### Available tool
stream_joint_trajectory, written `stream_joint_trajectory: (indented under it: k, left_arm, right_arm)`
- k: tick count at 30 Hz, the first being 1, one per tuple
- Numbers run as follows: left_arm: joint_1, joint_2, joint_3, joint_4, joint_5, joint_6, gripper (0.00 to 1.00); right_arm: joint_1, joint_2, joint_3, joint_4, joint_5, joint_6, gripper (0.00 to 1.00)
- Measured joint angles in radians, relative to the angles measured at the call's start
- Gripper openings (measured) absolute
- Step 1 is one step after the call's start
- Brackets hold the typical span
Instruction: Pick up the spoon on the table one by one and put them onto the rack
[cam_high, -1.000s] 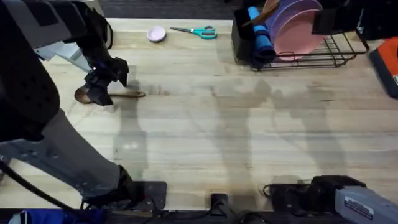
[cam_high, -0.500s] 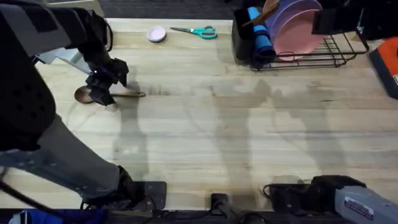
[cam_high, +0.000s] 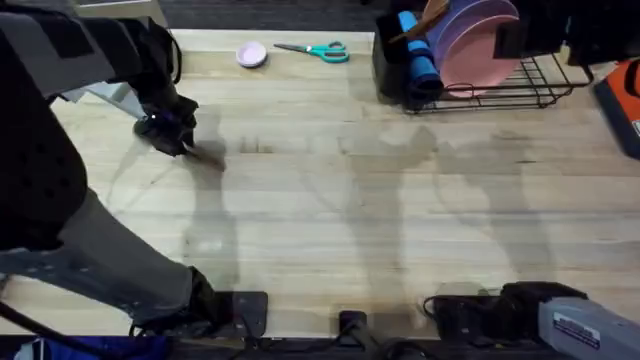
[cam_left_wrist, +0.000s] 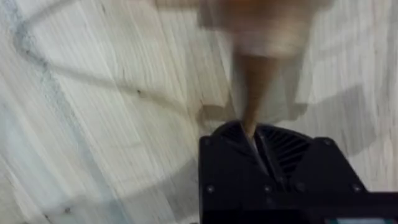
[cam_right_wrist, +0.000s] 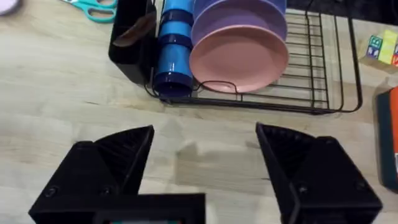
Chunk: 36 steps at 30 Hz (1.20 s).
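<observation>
Spoon (cam_left_wrist: 258, 74): one, handle pinched in the closed left end effector (cam_high: 168, 130), still at desk (cam_high: 330, 210) level at far left. Right end effector (cam_right_wrist: 205, 155): wide open, empty, facing the rack (cam_right_wrist: 323, 74). Risk: thin handle may pivot or slip in transit. Count: one rack, three plates (cam_right_wrist: 239, 56), one scissors (cam_high: 318, 50)

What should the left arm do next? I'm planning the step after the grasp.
Probably lift the spoon and carry it across toward the rack. The left gripper has its jaws shut on the handle, the spoon is still at table level, and the rack stands at the far right.
</observation>
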Motion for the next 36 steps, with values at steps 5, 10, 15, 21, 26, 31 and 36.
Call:
stream_joint_trajectory:
  k: [5,10,15,21,26,31,36]
  left_arm:
    - [0.0,0.0,0.0,0.002,-0.004,-0.001,0.053]
    - [0.0,0.0,0.0,-0.005,-0.006,-0.004,0.046]
    - [-0.003,0.002,0.012,-0.031,-0.013,-0.01,0.043]
    - [-0.042,0.015,0.035,-0.14,-0.086,-0.011,0.045]
    - [-0.104,0.017,0.033,-0.296,-0.107,-0.011,0.045]
    - [-0.198,0.004,0.035,-0.337,-0.102,-0.02,0.045]
    - [-0.284,-0.053,0.081,-0.342,-0.095,-0.026,0.045]
  right_arm:
    - [0.0,0.008,0.0,0.0,0.0,0.0,0.996]
    - [0.0,0.008,0.0,0.005,0.0,0.0,0.996]
    - [0.0,0.008,0.0,0.072,0.0,0.0,0.996]
    - [0.0,0.008,0.0,0.204,0.0,0.0,0.996]
    - [0.0,0.008,0.0,0.262,0.0,0.0,0.996]
    - [0.0,0.008,0.0,0.299,0.0,-0.008,0.996]
    - [0.0,0.008,0.0,0.307,0.0,-0.022,0.996]
